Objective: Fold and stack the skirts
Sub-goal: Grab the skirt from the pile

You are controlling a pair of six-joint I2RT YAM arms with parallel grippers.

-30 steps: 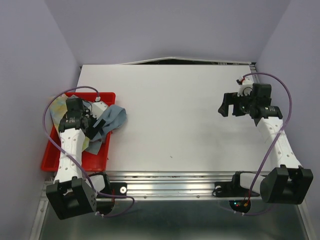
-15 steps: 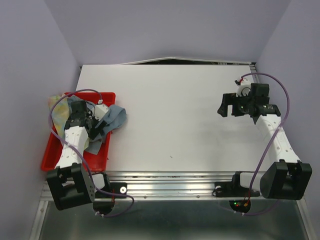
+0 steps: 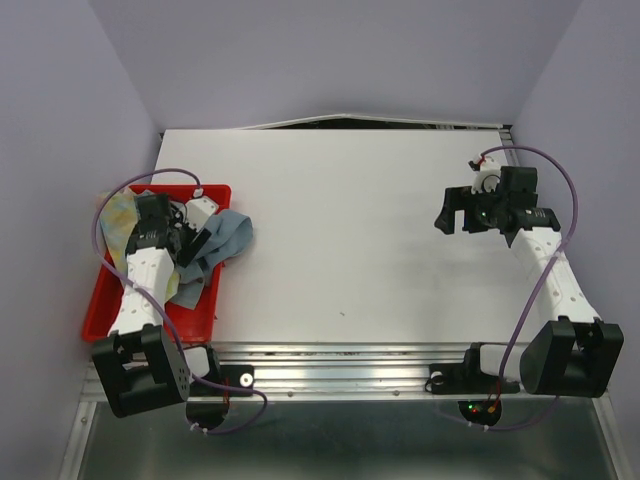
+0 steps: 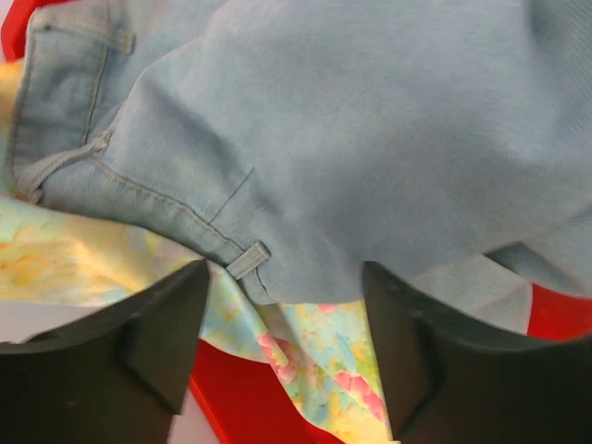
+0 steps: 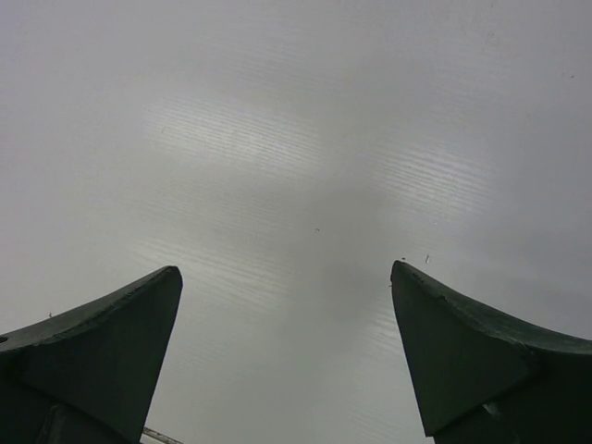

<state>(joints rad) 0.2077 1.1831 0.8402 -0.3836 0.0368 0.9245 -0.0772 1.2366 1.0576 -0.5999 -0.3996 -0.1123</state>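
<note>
Left pincer [image 4: 282, 277] hangs over the red tray [image 3: 98, 305], fingers spread, nothing pinched. The denim skirt [image 4: 370, 139] lies in the tray atop the floral skirt [image 4: 314, 347], spilling over the tray's right rim onto the bench [image 3: 350, 220]. Right pincer [image 5: 286, 270], far right of the tray, gapes wide above the bench.

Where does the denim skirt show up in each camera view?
Top external: the denim skirt lies at the left, spilling over the right edge of the red tray onto the table.
Left wrist: it fills the upper part of the picture, lying over the floral skirt.
Right wrist: not in it; only table shows.
Shared landmark: the red tray, seen in the top external and left wrist views.
</note>
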